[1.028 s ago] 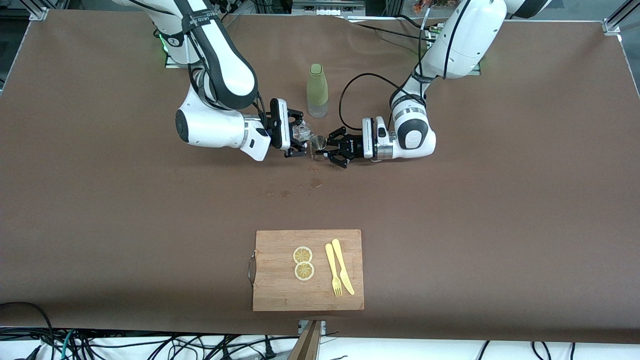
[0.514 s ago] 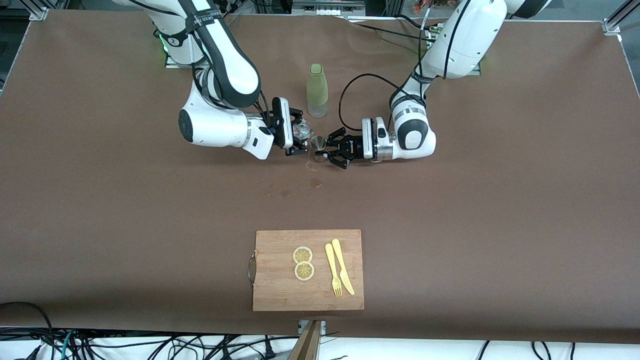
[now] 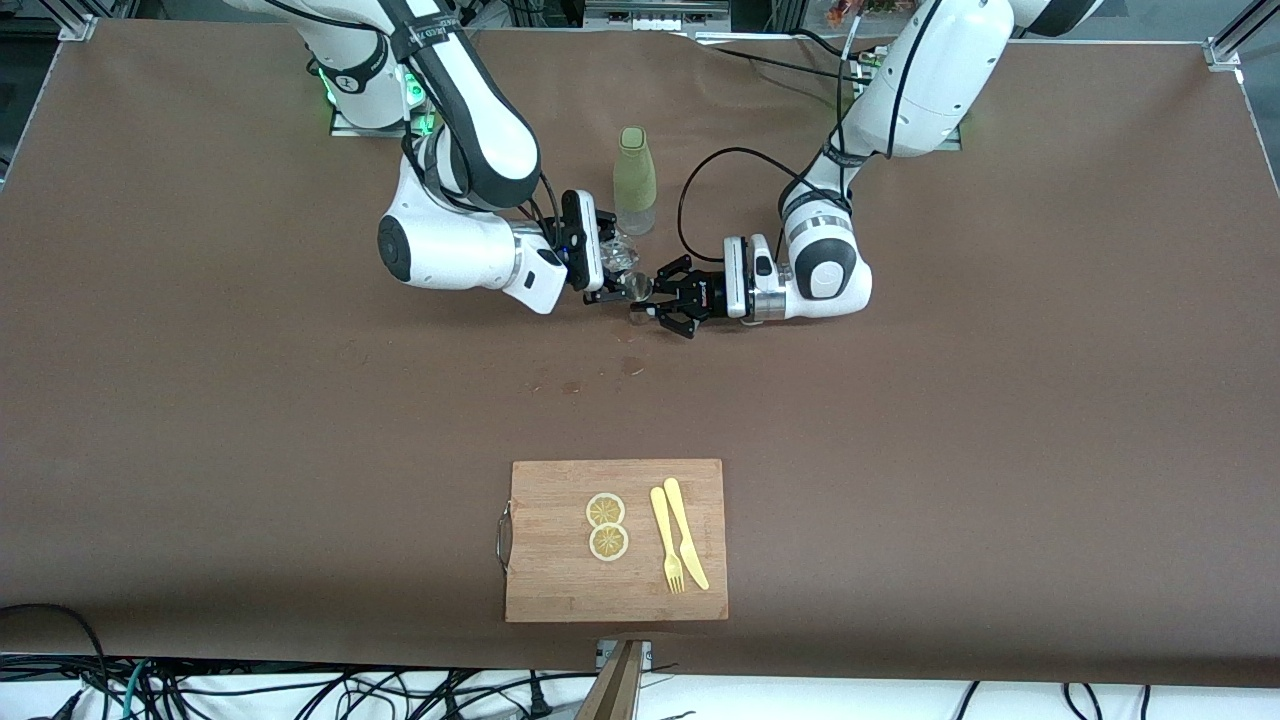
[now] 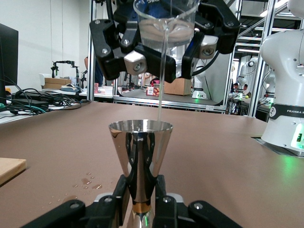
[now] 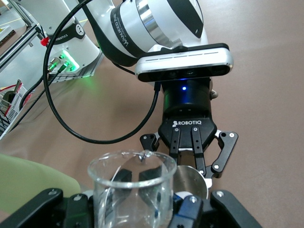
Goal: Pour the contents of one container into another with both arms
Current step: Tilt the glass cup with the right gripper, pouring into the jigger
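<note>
Steel jigger [image 4: 140, 156], clamped upright by the left end effector [image 3: 655, 300] beside the green bottle [image 3: 634, 180], receives a thin stream from the tilted glass [image 4: 165, 23] gripped directly above by the right end effector [image 3: 605, 268]; pour under way, glass partly full.

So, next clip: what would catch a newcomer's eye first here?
Mid-table, the two arms meet: the right gripper tips a clear glass so a thin stream of liquid falls into the steel jigger that the left gripper holds upright. A green-sleeved bottle stands just farther from the front camera. Much nearer that camera lies a wooden cutting board with two lemon slices, a fork and a knife.
</note>
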Controlling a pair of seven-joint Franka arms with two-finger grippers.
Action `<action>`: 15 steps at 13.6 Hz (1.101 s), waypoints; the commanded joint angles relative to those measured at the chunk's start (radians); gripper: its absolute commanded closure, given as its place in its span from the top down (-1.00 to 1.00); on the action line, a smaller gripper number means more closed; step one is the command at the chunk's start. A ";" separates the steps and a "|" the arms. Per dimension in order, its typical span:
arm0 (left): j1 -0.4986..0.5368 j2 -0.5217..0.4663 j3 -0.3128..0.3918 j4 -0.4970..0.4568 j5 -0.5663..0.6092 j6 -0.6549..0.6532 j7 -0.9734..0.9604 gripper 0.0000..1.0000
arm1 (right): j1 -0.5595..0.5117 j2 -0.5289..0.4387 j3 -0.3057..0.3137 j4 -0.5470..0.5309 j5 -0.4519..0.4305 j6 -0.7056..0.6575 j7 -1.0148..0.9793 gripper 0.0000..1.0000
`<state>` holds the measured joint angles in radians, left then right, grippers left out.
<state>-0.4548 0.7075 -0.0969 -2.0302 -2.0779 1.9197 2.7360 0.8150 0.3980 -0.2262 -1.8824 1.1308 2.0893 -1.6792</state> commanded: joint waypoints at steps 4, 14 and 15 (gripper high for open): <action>-0.011 0.009 0.000 0.011 -0.059 0.004 0.110 -1.00 | -0.019 0.002 0.008 0.028 -0.022 -0.017 0.075 -1.00; -0.010 0.007 0.000 0.011 -0.061 0.002 0.110 -1.00 | -0.054 0.004 0.011 0.014 -0.017 -0.112 0.124 -1.00; -0.011 0.007 0.000 0.011 -0.061 0.004 0.110 -1.00 | -0.054 0.005 0.010 0.016 -0.017 -0.112 0.127 -1.00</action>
<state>-0.4549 0.7075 -0.0968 -2.0244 -2.0886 1.9197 2.7360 0.7793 0.4030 -0.2268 -1.8746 1.1282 2.0011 -1.5786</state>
